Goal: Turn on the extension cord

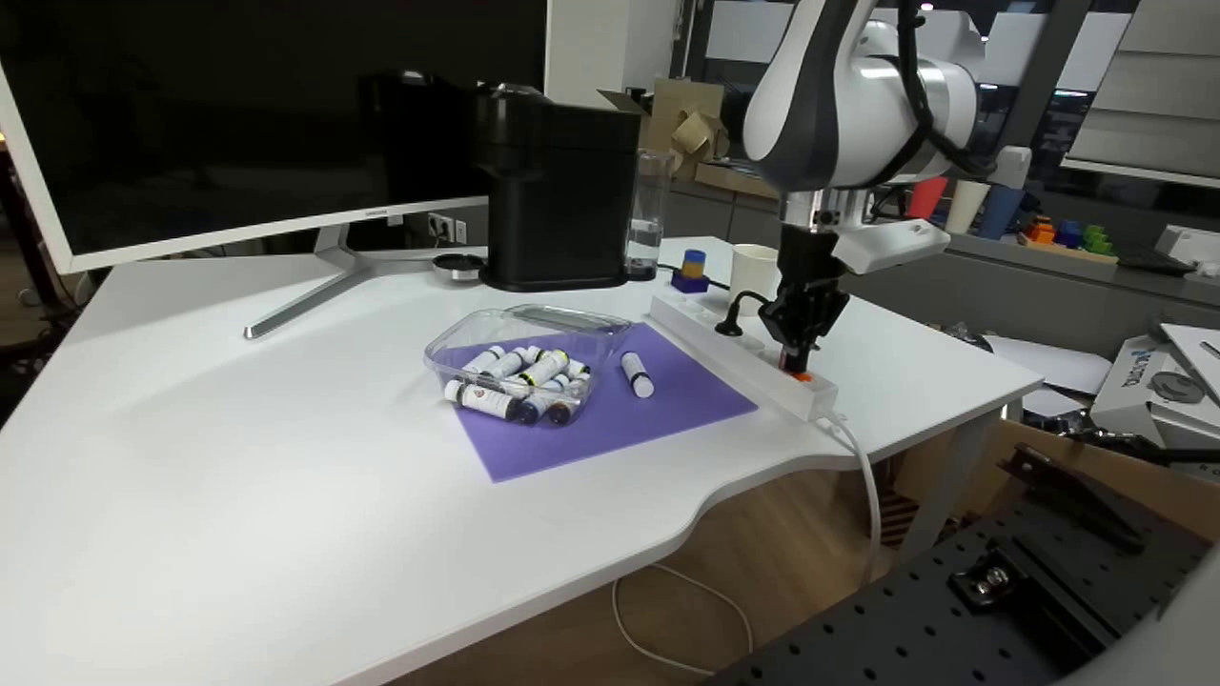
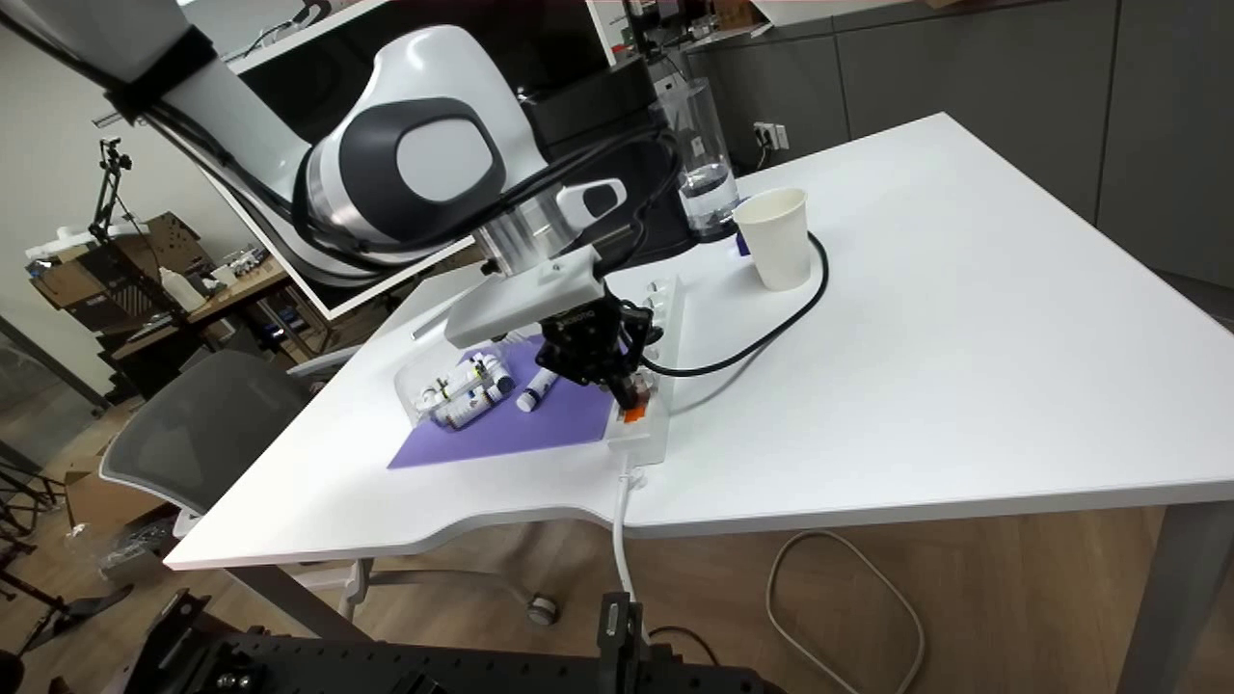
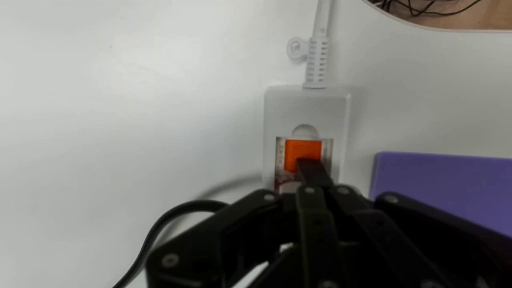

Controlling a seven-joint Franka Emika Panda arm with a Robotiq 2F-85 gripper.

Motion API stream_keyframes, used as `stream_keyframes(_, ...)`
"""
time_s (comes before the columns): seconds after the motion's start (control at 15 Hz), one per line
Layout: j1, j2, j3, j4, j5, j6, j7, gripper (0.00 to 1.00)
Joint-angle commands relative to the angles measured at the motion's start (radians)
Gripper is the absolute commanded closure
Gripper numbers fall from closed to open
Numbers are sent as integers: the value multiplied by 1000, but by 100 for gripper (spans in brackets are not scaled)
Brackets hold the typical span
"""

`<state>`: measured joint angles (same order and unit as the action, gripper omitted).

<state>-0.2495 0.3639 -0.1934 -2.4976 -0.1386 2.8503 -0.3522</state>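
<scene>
Gripper [image 3: 313, 167], its two fingers together, partly hides one orange switch [image 3: 303, 150] on one extension cord [image 3: 306, 106] near the wrist view's centre.

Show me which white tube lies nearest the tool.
The lone tube on the purple mat, outside the clear box; the others lie inside it, farther from the tool.

I am finding no text I can read for certain; a small wordmark is standing on the lower frame of the monitor [image 1: 272, 119], too faint to spell out; pale lettering is showing on the body of the gripper [image 2: 629, 393], blurred; dark letters are slanting across a white box [image 1: 1158, 405]; the white markers [image 1: 484, 399] are carrying fine print; tiny marks are flanking the orange switch [image 3: 303, 149] on the extension cord [image 3: 306, 109], equally illegible.
</scene>
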Motion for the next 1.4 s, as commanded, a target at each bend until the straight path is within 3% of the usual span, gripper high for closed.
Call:
stream_keyframes(0.0, 18, -17, -13, 1, -15, -34, 63, 100)
stream_keyframes(0.67, -16, 3, 18, 31, -14, -103, -23, 100)
stream_keyframes(1.33, -22, 16, 3, 36, -100, -56, -93, 100)
